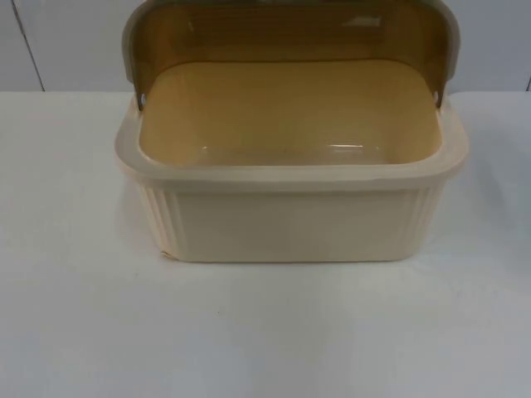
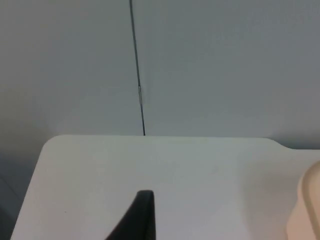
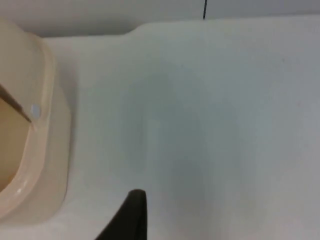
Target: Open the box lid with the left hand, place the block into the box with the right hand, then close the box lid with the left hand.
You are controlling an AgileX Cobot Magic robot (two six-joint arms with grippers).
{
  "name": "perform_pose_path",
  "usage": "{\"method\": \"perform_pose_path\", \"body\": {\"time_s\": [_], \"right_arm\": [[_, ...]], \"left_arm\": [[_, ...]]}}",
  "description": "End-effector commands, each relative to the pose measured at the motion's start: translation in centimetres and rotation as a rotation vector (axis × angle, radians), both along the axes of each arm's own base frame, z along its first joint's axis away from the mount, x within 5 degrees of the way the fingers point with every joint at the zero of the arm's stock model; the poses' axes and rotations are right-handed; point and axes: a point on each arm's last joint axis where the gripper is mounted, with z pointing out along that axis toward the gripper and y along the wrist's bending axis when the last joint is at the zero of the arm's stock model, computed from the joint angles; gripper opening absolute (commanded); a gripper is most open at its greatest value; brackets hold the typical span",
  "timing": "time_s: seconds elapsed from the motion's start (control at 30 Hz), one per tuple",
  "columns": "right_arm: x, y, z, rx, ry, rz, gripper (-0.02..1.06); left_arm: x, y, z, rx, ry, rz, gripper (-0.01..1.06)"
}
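A white table top (image 1: 265, 332) runs back to a grey partition wall (image 1: 66, 41), whose panels meet at a thin dark seam (image 2: 137, 75). One box (image 1: 290, 220) stands on the table, near the wall and about midway across. It is cream plastic with ribbed corners and a broad rounded rim, its inside a deeper tan and bare. Its single lid (image 1: 290, 33), translucent brownish with a grey edge, stands raised at the back, hinged at a pin on each side.

The left gripper (image 2: 142, 210) hangs over bare table left of the box, a curve of cream rim just beside it. The right gripper (image 3: 132, 212) hangs over bare table right of the box, near the rim and a hinge pin (image 3: 34, 110). Whether either gripper's fingers are spread or closed cannot be told.
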Motion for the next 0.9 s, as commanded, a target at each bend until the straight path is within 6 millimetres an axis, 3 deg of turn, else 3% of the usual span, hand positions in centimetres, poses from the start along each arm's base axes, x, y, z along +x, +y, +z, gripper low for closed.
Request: {"method": "perform_pose_path", "body": {"time_s": [0.0,0.1,0.13,0.27,0.53,0.7,0.87], "right_arm": [[-0.2,0.1,-2.2,0.035,0.047,-0.009,1.05],[-0.7,0.2,-5.8,0.078,0.091,-0.030,1.05],[-0.7,0.2,-5.8,0.078,0.091,-0.030,1.05],[-1.1,0.2,-9.6,0.096,0.193,-0.056,1.05],[0.3,0.3,-13.4,0.098,0.308,-0.069,1.05],[1.5,0.4,-17.5,0.107,0.457,-0.097,1.05],[1.2,0.5,-20.9,0.143,0.531,-0.157,1.05]], "left_arm": [[-0.1,0.0,0.2,0.007,-0.011,0.003,1.04],[-0.1,0.0,0.2,0.018,-0.009,0.004,1.04],[-0.1,0.0,0.2,0.018,-0.009,0.004,1.04],[-0.1,0.0,0.1,0.020,-0.007,0.004,1.04],[-0.1,0.0,0.1,0.019,-0.001,0.002,1.04],[-0.1,0.0,0.1,0.019,-0.001,0.002,1.04],[-0.1,0.0,0.1,0.019,0.001,0.002,1.04]]}}
